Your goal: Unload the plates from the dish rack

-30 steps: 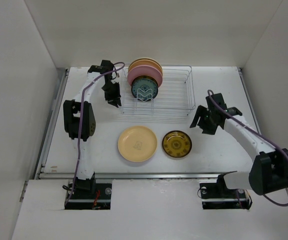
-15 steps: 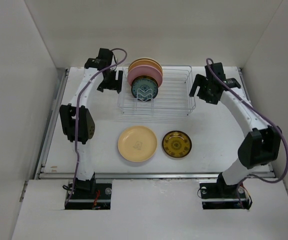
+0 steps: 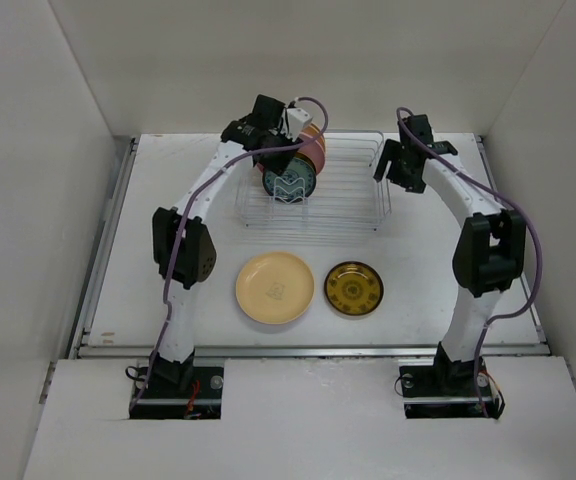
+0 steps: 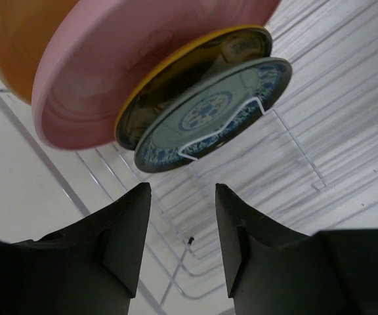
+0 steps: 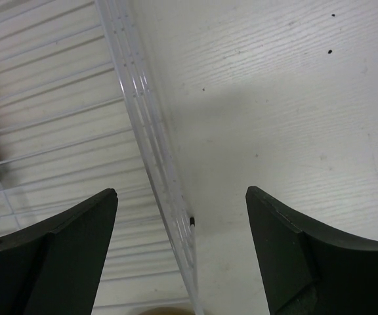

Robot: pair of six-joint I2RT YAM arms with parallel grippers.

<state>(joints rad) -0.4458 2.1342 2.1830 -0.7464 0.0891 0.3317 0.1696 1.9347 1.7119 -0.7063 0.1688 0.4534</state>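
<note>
The wire dish rack (image 3: 348, 195) stands at the back middle. At its left end several plates stand upright: a pink plate (image 3: 314, 152), and in front of it a dark patterned plate (image 3: 288, 183). My left gripper (image 3: 276, 152) hovers over these plates, open and empty. The left wrist view shows the pink plate (image 4: 130, 59), an orange-cream plate (image 4: 12, 46) behind it, a gold-rimmed dark plate (image 4: 202, 62) and a blue-patterned plate (image 4: 209, 115) above my open gripper (image 4: 182, 190). My right gripper (image 3: 388, 172) is open, straddling the rack's right end rim (image 5: 143, 118).
A pale yellow plate (image 3: 275, 287) and a small dark plate with a gold centre (image 3: 354, 288) lie flat on the table in front of the rack. White walls close in the left, right and back sides.
My left gripper swung from the rack's left side to above the standing plates. My right gripper moved back from above the table at right to the rack's right end.
</note>
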